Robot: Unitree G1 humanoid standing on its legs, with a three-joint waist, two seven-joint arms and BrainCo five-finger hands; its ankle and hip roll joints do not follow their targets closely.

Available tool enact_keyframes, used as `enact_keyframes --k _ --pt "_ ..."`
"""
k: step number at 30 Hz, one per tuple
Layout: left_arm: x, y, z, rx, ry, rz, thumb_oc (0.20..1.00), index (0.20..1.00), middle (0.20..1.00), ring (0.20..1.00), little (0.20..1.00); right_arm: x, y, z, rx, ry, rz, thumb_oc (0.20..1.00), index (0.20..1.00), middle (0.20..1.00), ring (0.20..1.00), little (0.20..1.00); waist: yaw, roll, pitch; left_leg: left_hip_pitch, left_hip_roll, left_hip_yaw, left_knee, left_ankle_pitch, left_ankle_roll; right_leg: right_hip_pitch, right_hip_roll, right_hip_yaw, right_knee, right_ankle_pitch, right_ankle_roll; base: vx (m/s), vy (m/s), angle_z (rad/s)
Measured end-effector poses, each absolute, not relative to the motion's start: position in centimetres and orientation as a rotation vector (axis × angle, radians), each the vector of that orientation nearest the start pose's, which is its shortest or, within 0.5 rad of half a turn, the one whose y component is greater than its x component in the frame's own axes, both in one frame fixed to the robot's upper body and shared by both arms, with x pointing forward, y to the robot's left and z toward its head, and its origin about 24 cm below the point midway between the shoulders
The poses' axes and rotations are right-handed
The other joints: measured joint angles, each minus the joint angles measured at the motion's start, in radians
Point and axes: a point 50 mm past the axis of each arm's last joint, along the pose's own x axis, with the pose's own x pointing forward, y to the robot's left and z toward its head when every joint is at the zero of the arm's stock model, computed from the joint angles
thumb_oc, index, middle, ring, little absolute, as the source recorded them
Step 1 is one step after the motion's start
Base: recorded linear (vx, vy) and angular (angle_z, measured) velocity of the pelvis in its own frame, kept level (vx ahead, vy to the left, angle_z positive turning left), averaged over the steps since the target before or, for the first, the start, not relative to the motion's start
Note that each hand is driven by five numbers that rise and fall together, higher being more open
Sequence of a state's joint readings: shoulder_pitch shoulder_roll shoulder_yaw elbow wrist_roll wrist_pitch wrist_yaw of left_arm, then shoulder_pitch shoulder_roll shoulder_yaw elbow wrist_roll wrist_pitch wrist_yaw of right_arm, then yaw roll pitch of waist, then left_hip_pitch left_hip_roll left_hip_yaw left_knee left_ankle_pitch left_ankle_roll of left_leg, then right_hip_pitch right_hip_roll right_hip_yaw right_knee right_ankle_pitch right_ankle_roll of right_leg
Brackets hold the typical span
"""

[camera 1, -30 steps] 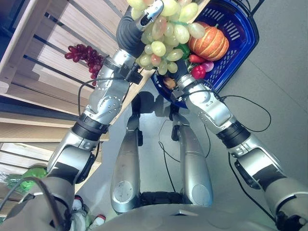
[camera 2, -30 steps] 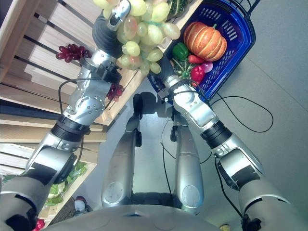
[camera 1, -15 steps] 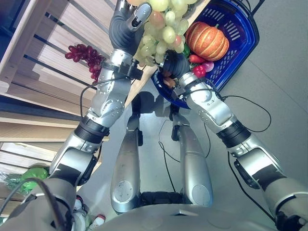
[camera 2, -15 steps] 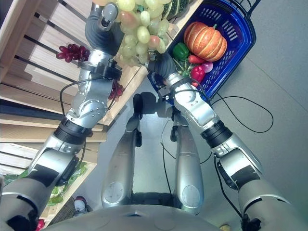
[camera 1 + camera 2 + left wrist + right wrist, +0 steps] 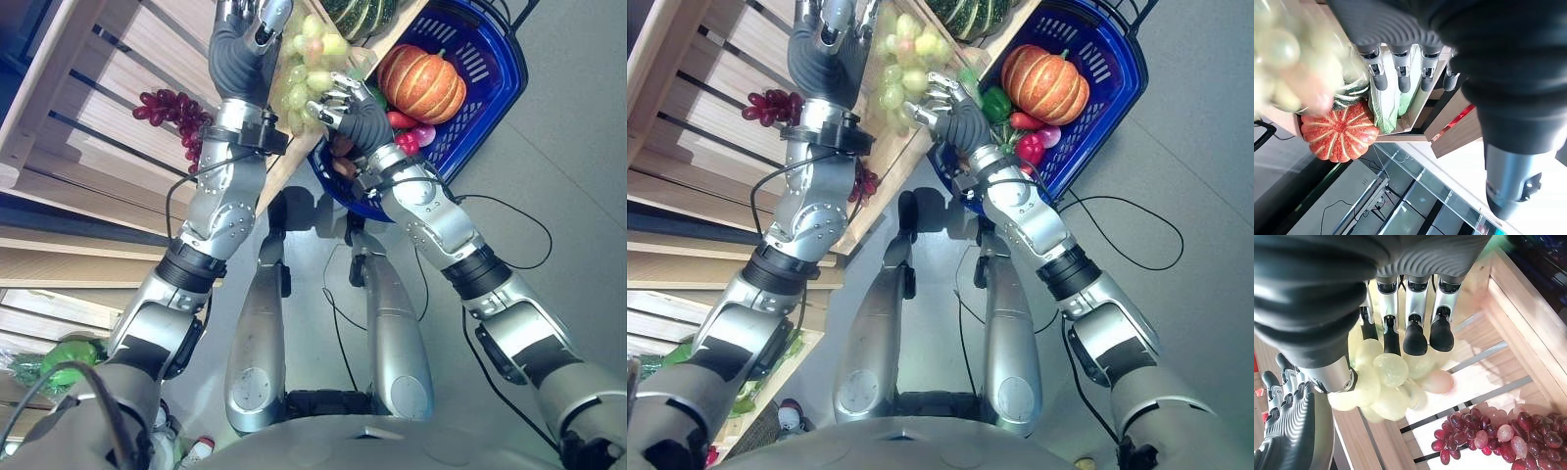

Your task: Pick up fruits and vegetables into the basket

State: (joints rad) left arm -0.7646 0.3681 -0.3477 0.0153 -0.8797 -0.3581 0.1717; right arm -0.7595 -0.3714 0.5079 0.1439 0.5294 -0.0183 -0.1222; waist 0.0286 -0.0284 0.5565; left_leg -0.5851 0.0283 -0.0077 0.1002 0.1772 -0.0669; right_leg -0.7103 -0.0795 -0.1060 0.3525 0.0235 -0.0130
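Observation:
A bunch of green grapes hangs blurred in the air between my two hands, beside the shelf edge. My left hand is raised just left of the bunch. In its wrist view its fingers are straight, with the grapes off to their side. My right hand is mostly closed under the bunch, and its fingertips touch the grapes. The blue basket stands on the floor to the right. It holds an orange pumpkin, a red pepper and a green pepper.
A slatted wooden shelf fills the left side, with purple grapes on it and a dark green squash at its top end. Leafy greens lie on a lower shelf. Grey floor stretches to the right.
My left hand has moved left. The green grapes have dropped lower and away from it. My right hand has barely moved.

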Motion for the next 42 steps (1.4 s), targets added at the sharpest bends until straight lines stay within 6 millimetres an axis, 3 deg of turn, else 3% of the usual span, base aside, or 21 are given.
enact_keyframes --k 28,37,42 --pt "32.1 12.3 26.1 -0.514 -0.783 -0.251 1.0 1.0 1.0 1.0 1.0 33.6 -7.3 20.1 0.005 -0.436 0.462 0.2 0.2 0.2 0.2 0.2 -0.003 0.005 0.0 0.008 -0.011 0.002 -0.001 0.001 0.001 -0.002 -0.012 0.006 0.015 -0.006 0.005 0.0 0.0 0.0" --pt "33.0 13.7 25.2 -0.488 -0.779 -0.136 1.0 1.0 1.0 1.0 1.0 33.9 -9.2 21.3 0.094 -0.496 0.38 0.2 0.2 0.2 0.2 0.2 -0.005 0.006 0.001 0.008 -0.011 0.004 -0.002 0.001 0.0 -0.002 -0.011 0.007 0.015 -0.006 0.005 0.0 0.0 0.0" --pt "33.6 14.7 24.6 -0.436 -0.77 -0.057 1.0 1.0 1.0 1.0 1.0 33.8 -10.0 20.9 0.121 -0.501 0.348 0.2 0.2 0.2 0.2 0.2 -0.007 0.006 0.001 0.009 -0.011 0.007 -0.002 -0.002 0.0 -0.002 -0.011 0.011 0.013 -0.006 0.006 0.0 0.0 0.0"
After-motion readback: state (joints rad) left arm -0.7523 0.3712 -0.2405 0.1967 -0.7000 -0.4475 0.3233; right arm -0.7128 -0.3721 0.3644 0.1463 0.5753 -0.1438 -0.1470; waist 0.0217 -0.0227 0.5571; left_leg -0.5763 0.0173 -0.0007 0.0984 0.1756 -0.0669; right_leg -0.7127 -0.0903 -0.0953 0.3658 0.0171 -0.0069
